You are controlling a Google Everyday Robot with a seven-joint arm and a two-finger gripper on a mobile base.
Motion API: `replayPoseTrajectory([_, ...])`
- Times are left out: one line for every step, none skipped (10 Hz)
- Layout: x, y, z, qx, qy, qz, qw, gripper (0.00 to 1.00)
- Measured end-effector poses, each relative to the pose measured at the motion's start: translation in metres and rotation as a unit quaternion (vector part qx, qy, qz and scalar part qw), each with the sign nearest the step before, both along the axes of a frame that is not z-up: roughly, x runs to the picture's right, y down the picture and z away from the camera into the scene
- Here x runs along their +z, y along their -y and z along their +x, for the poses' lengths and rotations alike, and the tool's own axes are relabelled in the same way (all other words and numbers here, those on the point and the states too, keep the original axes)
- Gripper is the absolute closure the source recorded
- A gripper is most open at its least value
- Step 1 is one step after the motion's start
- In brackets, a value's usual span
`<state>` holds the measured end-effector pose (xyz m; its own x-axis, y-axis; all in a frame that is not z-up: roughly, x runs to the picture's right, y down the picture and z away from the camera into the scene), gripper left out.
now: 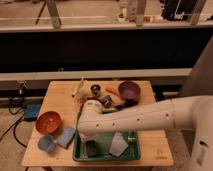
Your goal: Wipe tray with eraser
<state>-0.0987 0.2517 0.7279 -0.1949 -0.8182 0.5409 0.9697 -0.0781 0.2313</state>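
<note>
The green tray (131,156) lies at the front middle of the wooden table. My white arm reaches in from the right across the tray. Its end bends down over the tray's left part. My gripper (91,145) points down into the tray's front left corner. A small dark block, which looks like the eraser (91,149), sits right at the gripper's tip on the tray floor. A pale grey folded sheet (118,145) lies in the tray to the right of the gripper.
Left of the tray are a blue cloth (65,137), a small blue bowl (46,144) and an orange bowl (48,122). Behind the tray are a purple bowl (129,90), a dark cup (95,90), an orange stick (112,92) and a yellowish object (80,88).
</note>
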Motion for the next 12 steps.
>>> replayPoseTrajectory([0.003,0.007,-0.001,-0.002,-0.004,0.008,1.0,0.98])
replayPoseTrajectory([0.008,0.015,0.0,-0.001,-0.009,0.015,0.9998,0.98])
replayPoseTrajectory([0.015,0.024,-0.001,0.002,-0.014,0.018,0.9997,0.98])
replayPoseTrajectory([0.02,0.03,-0.001,0.004,-0.016,0.018,0.9997,0.98])
replayPoseTrajectory([0.031,0.04,0.003,0.009,-0.019,0.017,0.9996,0.98])
replayPoseTrajectory([0.039,0.049,0.005,0.016,-0.019,0.015,0.9996,0.98])
replayPoseTrajectory([0.047,0.055,0.01,0.024,-0.018,0.01,0.9995,0.98])
replayPoseTrajectory([0.052,0.061,0.015,0.033,-0.019,0.007,0.9993,0.98])
replayPoseTrajectory([0.055,0.065,0.023,0.044,-0.02,0.004,0.9988,0.98])
replayPoseTrajectory([0.057,0.068,0.034,0.053,-0.022,0.001,0.9983,0.98])
replayPoseTrajectory([0.057,0.069,0.049,0.066,-0.025,-0.003,0.9975,0.98])
replayPoseTrajectory([0.056,0.069,0.062,0.074,-0.028,-0.007,0.9968,0.98])
